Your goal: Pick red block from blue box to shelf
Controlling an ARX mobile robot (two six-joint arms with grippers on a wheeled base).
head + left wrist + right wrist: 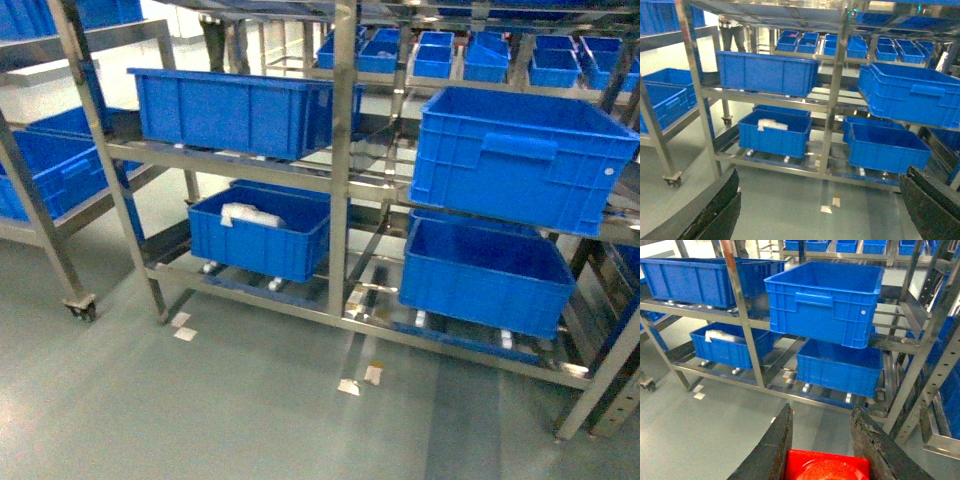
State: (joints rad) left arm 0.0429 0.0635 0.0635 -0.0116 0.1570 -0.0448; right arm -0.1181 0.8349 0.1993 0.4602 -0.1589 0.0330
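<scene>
- Right gripper grips the red block between its fingers for transport.
- Left gripper hangs spread wide, empty, clear of the work.
- Shelf stands ahead, far side, awaiting placement.

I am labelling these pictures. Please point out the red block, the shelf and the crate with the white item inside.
red block (827, 467): right wrist view, its top face between the fingers.
shelf (343, 150): head view, middle upright post.
crate (258, 243): head view, front wall, lower left tier.
</scene>
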